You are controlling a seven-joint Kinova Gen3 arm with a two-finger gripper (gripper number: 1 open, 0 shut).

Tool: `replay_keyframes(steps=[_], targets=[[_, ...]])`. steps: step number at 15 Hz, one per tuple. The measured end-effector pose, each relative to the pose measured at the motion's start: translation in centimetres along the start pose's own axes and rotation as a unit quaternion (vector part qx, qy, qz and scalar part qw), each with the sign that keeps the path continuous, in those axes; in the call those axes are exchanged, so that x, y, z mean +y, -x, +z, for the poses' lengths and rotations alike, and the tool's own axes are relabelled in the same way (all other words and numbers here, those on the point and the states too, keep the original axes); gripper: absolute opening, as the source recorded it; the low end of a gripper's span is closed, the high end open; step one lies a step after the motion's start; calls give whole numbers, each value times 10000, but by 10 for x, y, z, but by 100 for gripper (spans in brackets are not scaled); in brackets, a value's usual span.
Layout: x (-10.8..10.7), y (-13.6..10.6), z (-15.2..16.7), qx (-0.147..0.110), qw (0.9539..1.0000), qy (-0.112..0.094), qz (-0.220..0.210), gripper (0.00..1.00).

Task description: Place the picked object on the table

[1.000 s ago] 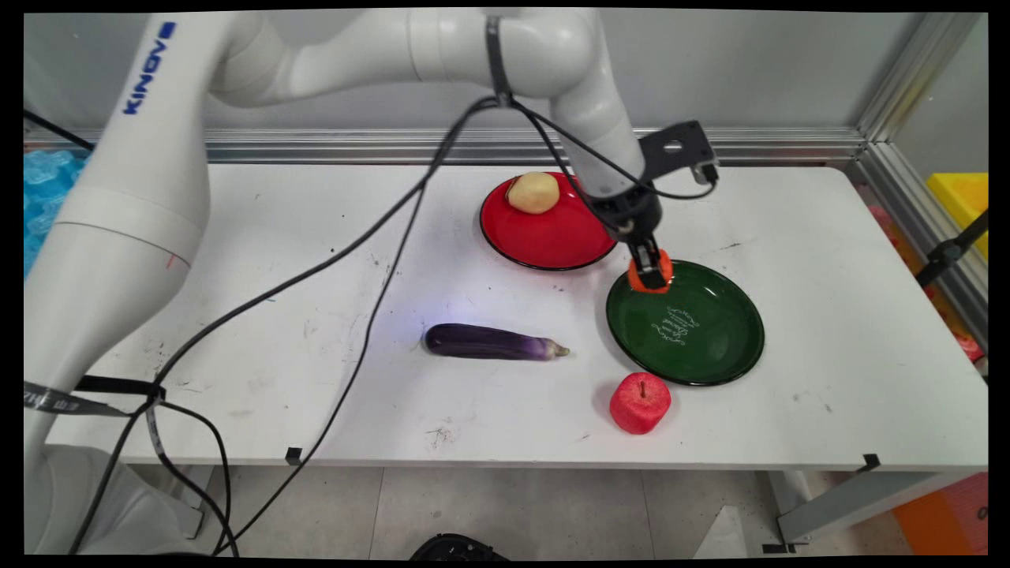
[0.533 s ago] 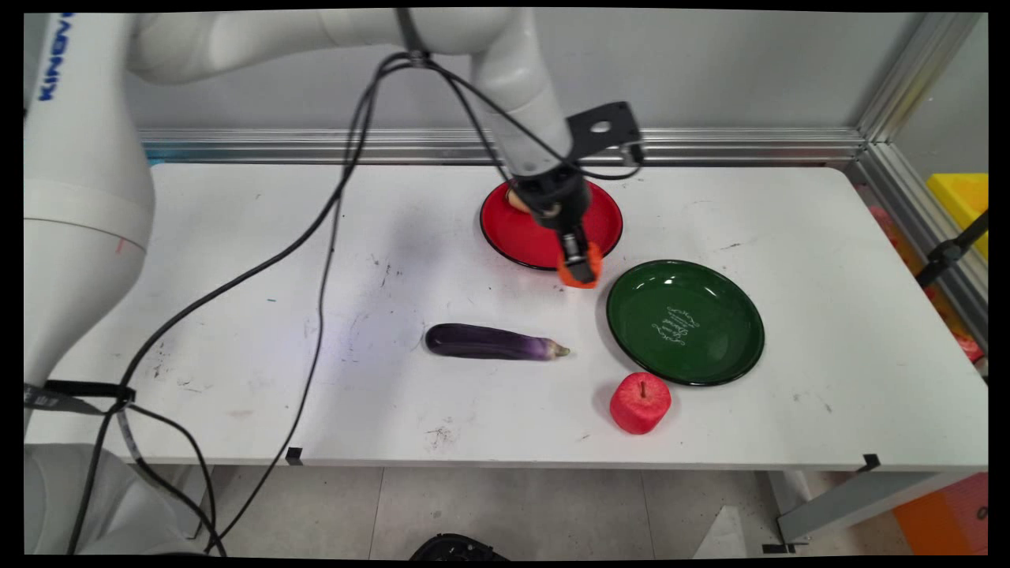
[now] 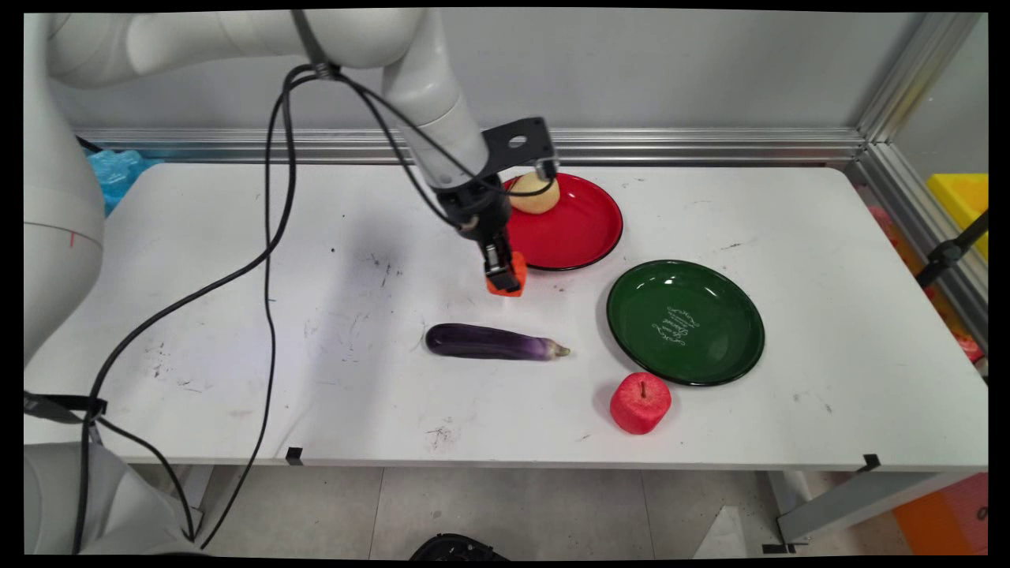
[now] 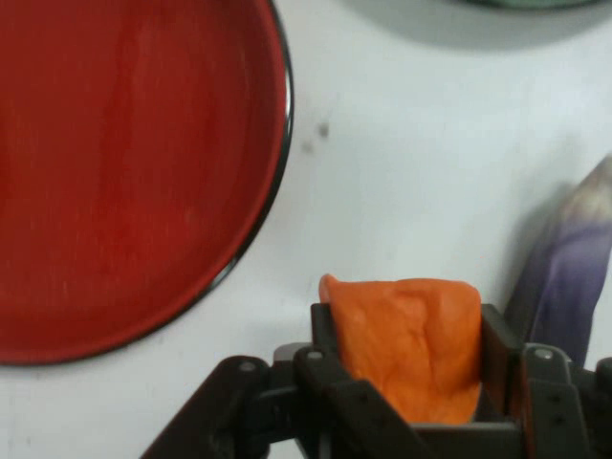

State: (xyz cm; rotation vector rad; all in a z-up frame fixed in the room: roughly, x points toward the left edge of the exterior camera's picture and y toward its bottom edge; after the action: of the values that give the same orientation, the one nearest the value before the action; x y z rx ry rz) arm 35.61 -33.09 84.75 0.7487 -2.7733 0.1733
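Gripper (image 3: 505, 278) on the white arm clamps an orange object (image 3: 507, 282), its two black fingers (image 4: 330, 359) pressed against the object's sides; in the hand view the orange object (image 4: 409, 346) fills the gap between the fingers and stands out a little past their tips; what the object is cannot be told beyond a soft-looking orange lump. In the main view the gripper hangs just beside the near-left rim of a red plate (image 3: 580, 229), over bare white table (image 3: 237, 276); the orange object is held clear of the table. A pale yellow potato (image 3: 536, 196) lies on the far side of the red plate, partly behind the arm's black bracket. An eggplant (image 3: 493, 343), dark purple, lies on its side near the gripper, toward the table's near edge, stem end pointing right; the hand view shows its pale tip (image 4: 574, 277) at the right edge. A green plate (image 3: 685, 322) sits to the right of the eggplant, well apart from the gripper; a red apple (image 3: 640, 402) stands just beside the green plate's near rim. Black cables (image 3: 268, 237) hang from the arm across the left of the table.
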Motion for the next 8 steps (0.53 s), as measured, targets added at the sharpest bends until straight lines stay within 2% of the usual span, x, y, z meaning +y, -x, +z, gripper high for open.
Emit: replay_keyframes(steps=[3, 8], targets=[[-3, 17, 7, -20, 10000, -30, -5, 0], [-9, 29, 23, 39, 10000, -61, 14, 0]])
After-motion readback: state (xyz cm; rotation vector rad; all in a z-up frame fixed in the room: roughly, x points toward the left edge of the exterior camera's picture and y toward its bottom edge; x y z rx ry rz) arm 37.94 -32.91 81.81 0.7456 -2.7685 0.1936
